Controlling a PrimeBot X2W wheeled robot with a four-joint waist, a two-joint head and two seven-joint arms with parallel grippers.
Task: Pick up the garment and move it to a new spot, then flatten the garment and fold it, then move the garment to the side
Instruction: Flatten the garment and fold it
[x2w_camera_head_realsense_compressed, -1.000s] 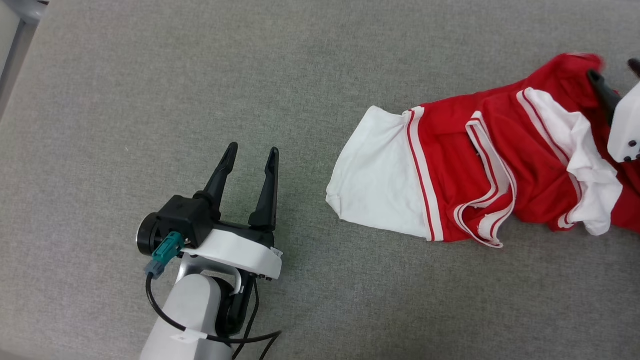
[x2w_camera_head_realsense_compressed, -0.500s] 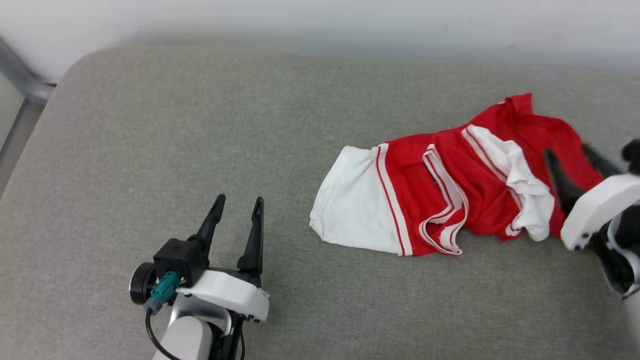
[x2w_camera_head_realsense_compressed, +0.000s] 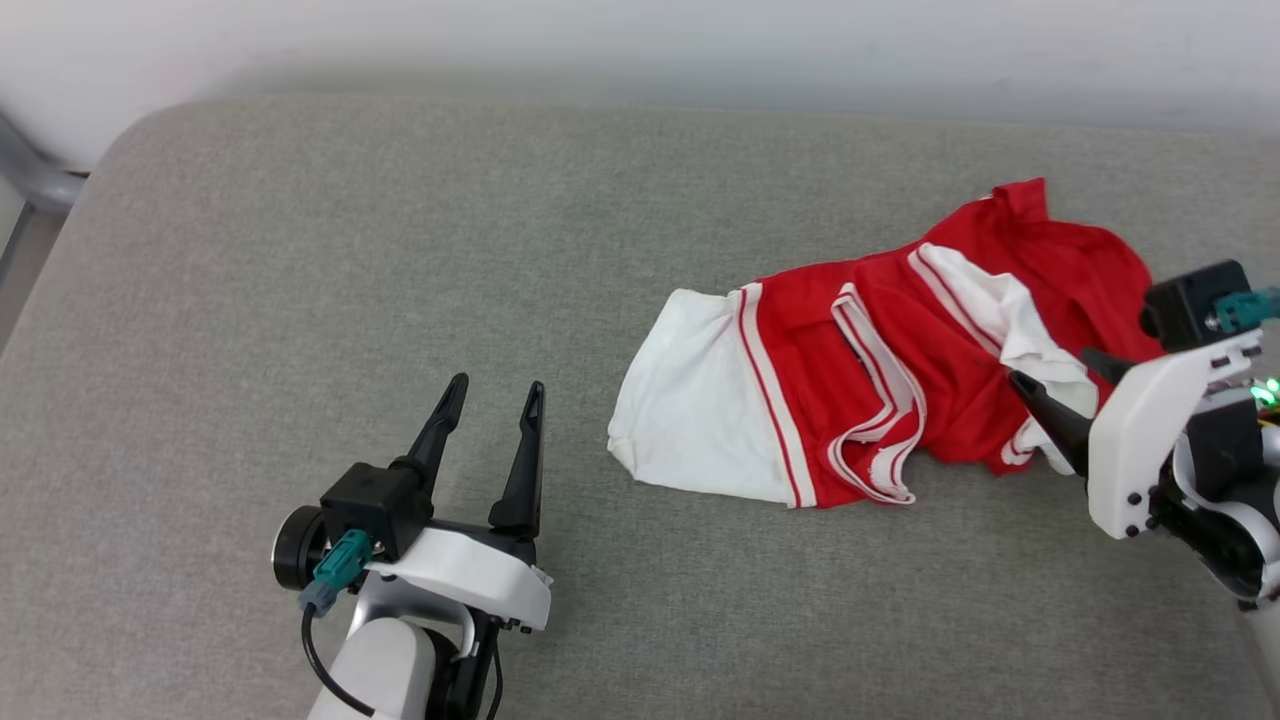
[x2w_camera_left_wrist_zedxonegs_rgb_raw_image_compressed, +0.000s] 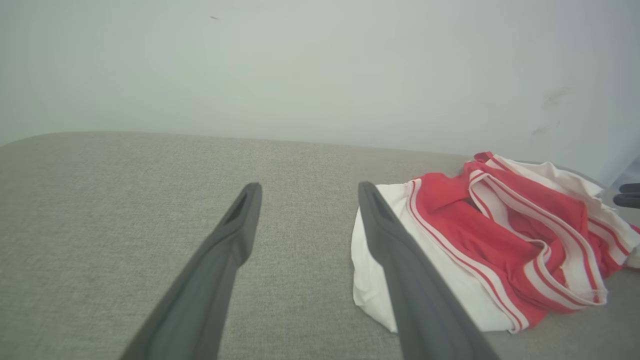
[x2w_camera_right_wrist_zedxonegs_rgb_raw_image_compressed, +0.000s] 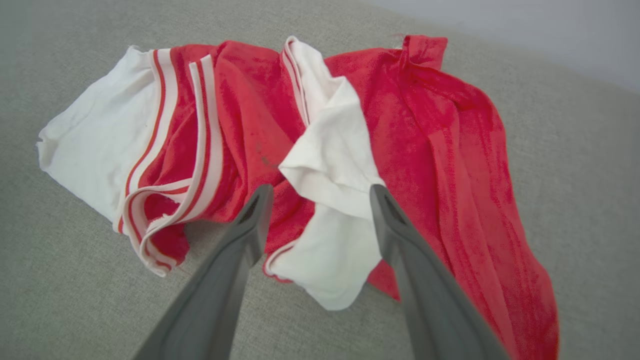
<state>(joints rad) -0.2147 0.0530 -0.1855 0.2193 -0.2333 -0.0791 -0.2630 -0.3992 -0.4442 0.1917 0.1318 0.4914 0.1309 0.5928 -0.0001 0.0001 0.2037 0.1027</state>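
Fingers stand wide apart on the right hand, nothing clamped. From its wrist view that hand has 1 dark finger on each side of a crumpled white sleeve; whether the tips touch the cloth, I can't tell. That sleeve belongs to the thin bright red jersey shirt with red-and-white stripe trim, lying rumpled and half bunched on the right part of the grey woven-fabric cushion. Its other white sleeve is spread flat at the end nearest the middle. Over to the left hand: 2 fingers parted and empty, low over bare cushion, well apart from the shirt. Behind it all runs a pale wall.
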